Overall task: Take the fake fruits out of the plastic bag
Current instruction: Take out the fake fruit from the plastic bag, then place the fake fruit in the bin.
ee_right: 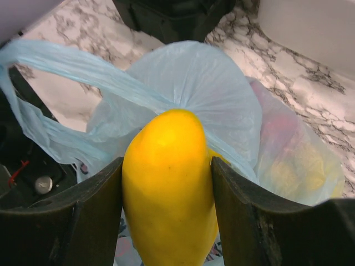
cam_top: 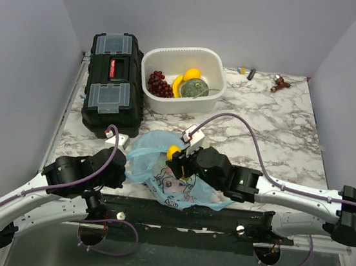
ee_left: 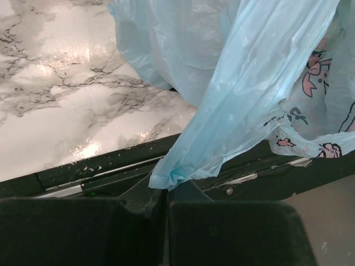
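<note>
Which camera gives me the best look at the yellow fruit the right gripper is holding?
Right wrist: the yellow fruit fills the frame, clamped in the right gripper above the plastic bag. Top external shows it only as a small yellow patch. Left wrist shows just bag, no fruit.

We find the thin light-blue plastic bag [cam_top: 180,192] at the near edge of the marble table [cam_top: 275,138]; behind it stands the white plastic tub [cam_top: 181,104], the black plastic toolbox [cam_top: 113,79] to its left.

Bright overhead light glares white on the marble table [ee_left: 83,55], while my left fingers [ee_left: 72,233] sit dark and blurred up close.
</note>
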